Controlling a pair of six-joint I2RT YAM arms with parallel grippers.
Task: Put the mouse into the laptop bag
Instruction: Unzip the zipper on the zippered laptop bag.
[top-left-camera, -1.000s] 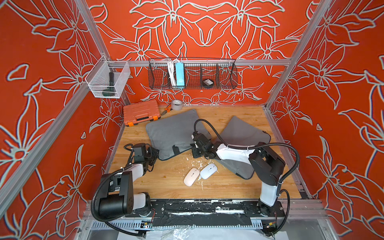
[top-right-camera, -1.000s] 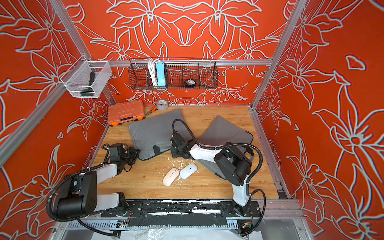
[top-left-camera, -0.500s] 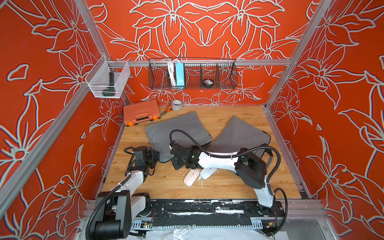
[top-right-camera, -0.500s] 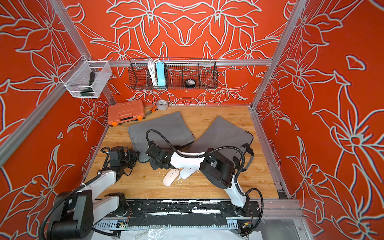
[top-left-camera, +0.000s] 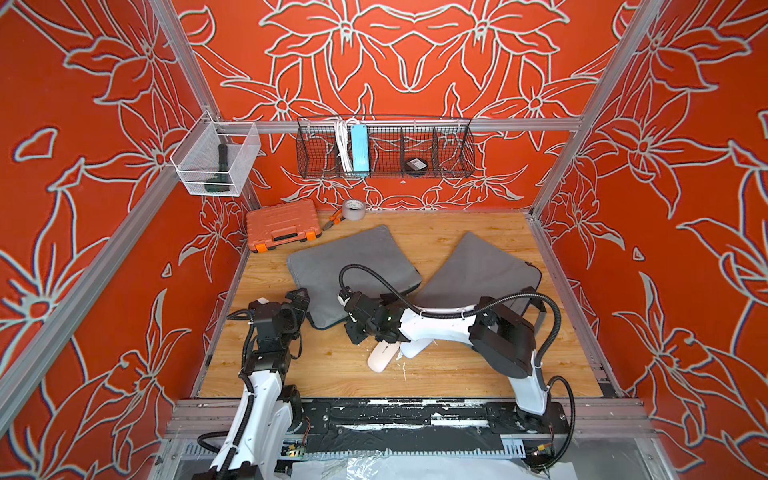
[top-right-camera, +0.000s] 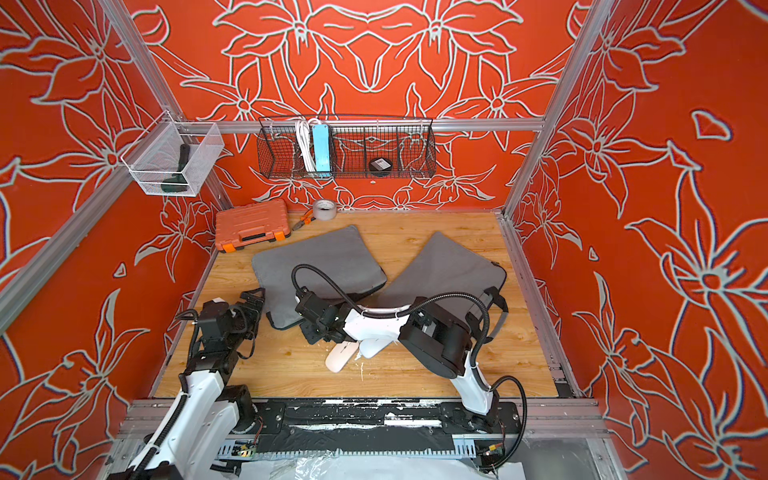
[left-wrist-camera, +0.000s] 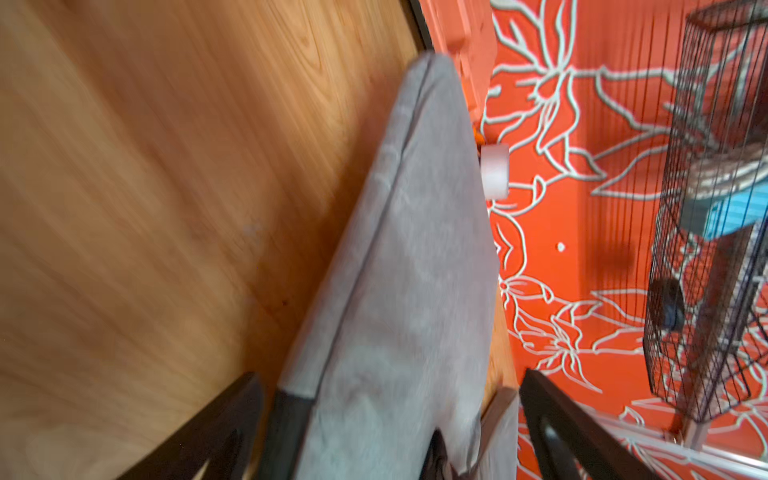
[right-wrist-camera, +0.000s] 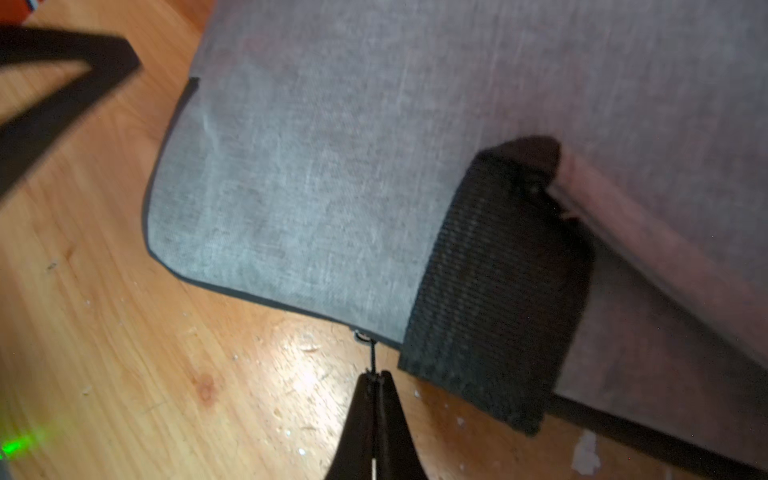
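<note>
left fingers (left-wrist-camera: 216, 428) opened, mouse (top-left-camera: 382, 358) beside right fingers (right-wrist-camera: 360, 419)

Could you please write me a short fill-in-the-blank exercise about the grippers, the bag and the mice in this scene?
1. The right gripper is ____ on the zipper pull of the laptop bag.
2. The left gripper stands ____ astride that bag's edge.
3. ____ white mice lie on the table.
4. The tool case at the back is ____.

Missing words: shut; open; two; orange.
</note>
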